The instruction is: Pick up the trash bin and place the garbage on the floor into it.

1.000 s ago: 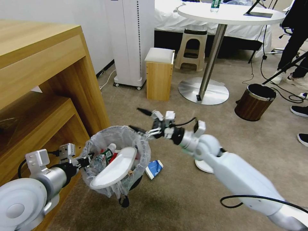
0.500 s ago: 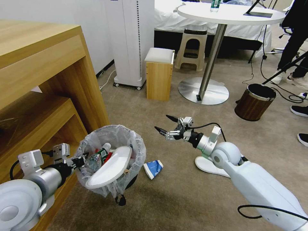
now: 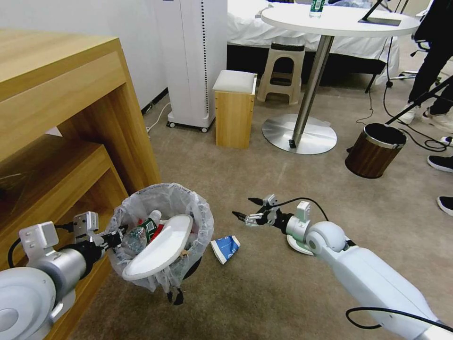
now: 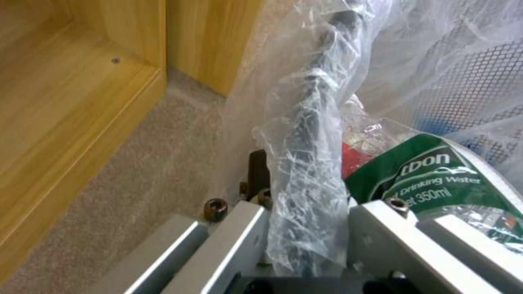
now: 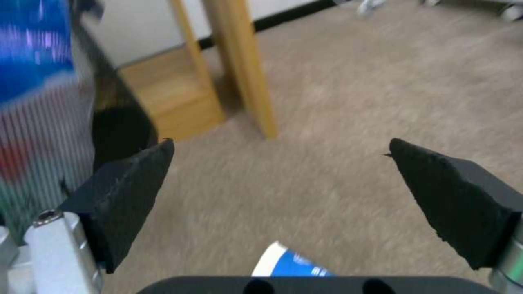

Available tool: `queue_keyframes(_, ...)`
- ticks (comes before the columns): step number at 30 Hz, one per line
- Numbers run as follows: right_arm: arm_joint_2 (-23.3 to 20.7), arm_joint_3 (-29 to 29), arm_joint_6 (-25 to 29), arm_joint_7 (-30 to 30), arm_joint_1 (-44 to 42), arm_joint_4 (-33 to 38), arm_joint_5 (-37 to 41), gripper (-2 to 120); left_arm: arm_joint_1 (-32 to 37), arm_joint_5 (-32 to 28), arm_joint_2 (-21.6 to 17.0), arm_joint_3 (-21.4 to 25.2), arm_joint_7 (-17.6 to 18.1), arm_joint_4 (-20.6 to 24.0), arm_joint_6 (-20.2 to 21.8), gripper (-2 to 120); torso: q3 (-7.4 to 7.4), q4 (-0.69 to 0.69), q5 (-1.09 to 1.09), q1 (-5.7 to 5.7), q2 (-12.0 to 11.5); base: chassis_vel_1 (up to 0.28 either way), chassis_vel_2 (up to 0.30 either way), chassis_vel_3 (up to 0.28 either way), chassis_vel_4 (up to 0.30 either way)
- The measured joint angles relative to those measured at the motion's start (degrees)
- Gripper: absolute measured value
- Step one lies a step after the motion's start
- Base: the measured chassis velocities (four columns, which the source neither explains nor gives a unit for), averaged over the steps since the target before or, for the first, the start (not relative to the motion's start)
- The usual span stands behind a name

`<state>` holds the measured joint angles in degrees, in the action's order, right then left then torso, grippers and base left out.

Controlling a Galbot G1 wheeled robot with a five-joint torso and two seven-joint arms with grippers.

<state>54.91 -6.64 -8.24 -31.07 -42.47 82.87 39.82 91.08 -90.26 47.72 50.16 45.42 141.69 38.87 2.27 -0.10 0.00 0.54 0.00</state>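
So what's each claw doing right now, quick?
Left claw: shut on the rim of the trash bin.
Right claw: open, empty, above the blue paper cup.

A room made up like a hotel bedroom, a bed [image 3: 245, 21] with white sheets seen at the back, a round white table [image 3: 337, 21], a plastic stool [image 3: 283, 71], a wooden shelf [image 3: 61, 127], beige carpet floor [image 3: 264, 293], cables [image 3: 415, 137] laid across it
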Motion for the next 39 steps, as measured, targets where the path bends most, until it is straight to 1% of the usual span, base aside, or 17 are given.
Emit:
queue_keyframes(2,0.89,-0.48,-0.59,-3.6,0.64,-2.42,-3.15,100,0.05,0.01,0.09,-0.01,-0.01,0.27,0.0,0,0.0,0.0,0.0,0.0,0.0,0.0,0.0,0.0,0.0)
queue_keyframes(3,0.89,-0.48,-0.59,-3.6,0.64,-2.42,-3.15,100,0.05,0.01,0.09,-0.01,-0.01,0.27,0.0,0,0.0,0.0,0.0,0.0,0.0,0.0,0.0,0.0,0.0)
queue_keyframes(5,2.45,-0.8,-0.87,-6.37,1.31,-5.37,-6.6,100,0.05,0.03,0.15,-0.06,-0.01,0.38,0.0,0,0.0,-0.01,0.0,0.0,0.0,0.0,0.0,0.0,0.0)
queue_keyframes(8,4.12,-1.34,-1.39,-6.88,1.79,-7.7,-8.14,100,0.1,0.05,0.21,-0.09,-0.01,0.49,0.0,0,0.0,0.0,0.0,0.0,0.0,0.0,0.0,0.0,0.0)
queue_keyframes(9,5.43,-1.9,-1.99,-6.32,2.09,-9.55,-8.92,100,0.16,0.06,0.21,-0.09,-0.01,0.6,0.01,0,0.0,0.0,0.0,0.0,0.0,0.0,0.0,0.0,0.0)
queue_keyframes(14,8.16,-3.04,-3.56,-3.9,2.35,-13.13,-10.21,100,0.33,0.07,0.23,0.0,-0.08,0.77,0.01,0,0.0,0.0,0.0,0.0,0.0,0.0,0.0,0.0,0.0)
queue_keyframes(16,8.67,-3.18,-4.05,-3.18,2.35,-13.84,-10.5,100,0.38,0.07,0.24,0.03,-0.11,0.79,0.01,0,0.0,0.0,0.0,0.0,0.0,0.0,0.0,0.0,0.0)
queue_keyframes(18,9.66,-3.51,-5.25,-0.91,2.33,-14.97,-10.82,100,0.39,0.06,0.25,0.08,-0.15,0.79,0.01,0,0.0,0.0,0.0,0.0,0.0,0.0,0.0,0.0,0.0)
queue_keyframes(20,9.78,-3.57,-5.44,-0.48,2.33,-15.12,-10.83,100,0.38,0.06,0.25,0.08,-0.15,0.79,0.01,0,0.0,0.0,0.0,0.0,0.0,0.0,0.0,0.0,0.0)
queue_keyframes(22,10.77,-3.91,-6.77,2.15,2.31,-16.29,-10.85,100,0.31,0.06,0.25,0.08,-0.21,0.72,0.01,0,0.0,-0.01,-0.01,0.0,0.0,0.0,0.0,0.0,0.0)
queue_keyframes(24,11.2,-3.97,-7.08,2.7,2.33,-16.9,-10.92,100,0.27,0.05,0.24,0.09,-0.24,0.67,0.01,0,0.0,-0.01,0.0,0.0,0.0,0.0,0.0,0.0,0.0)
queue_keyframes(29,14.59,-4.41,-7.44,4.43,3.51,-22.18,-11.58,100,-0.02,0.05,0.17,0.01,-0.31,0.35,0.01,0,0.0,0.0,0.0,0.0,0.0,0.0,0.0,0.0,0.0)
queue_keyframes(31,14.69,-4.42,-7.44,4.52,3.54,-22.33,-11.59,100,-0.02,0.05,0.17,0.01,-0.32,0.35,0.01,0,0.0,0.0,0.0,0.0,0.0,0.0,0.0,0.0,0.0)
queue_keyframes(33,15.98,-4.63,-7.86,6.46,3.92,-24.12,-11.74,100,0.07,0.03,0.05,0.18,-0.4,0.31,0.01,0,0.0,0.0,0.0,0.0,0.0,0.0,0.0,0.0,0.0)
queue_keyframes(35,16.14,-4.66,-8.03,6.86,3.96,-24.3,-11.76,100,0.08,0.03,0.02,0.24,-0.41,0.3,0.01,0,0.0,0.0,0.0,0.0,0.0,0.0,0.0,0.0,0.0)
queue_keyframes(37,16.91,-4.84,-9.08,9.65,4.11,-25.34,-11.75,100,0.09,-0.06,-0.13,0.43,-0.42,0.27,0.01,0,0.0,0.0,0.0,0.0,0.0,0.0,0.0,0.0,0.0)
queue_keyframes(39,17.19,-4.86,-9.28,10.4,4.17,-25.86,-11.74,100,0.09,-0.08,-0.14,0.43,-0.42,0.27,0.01,0,0.0,-0.01,0.0,0.0,0.0,0.0,0.0,0.0,0.0)
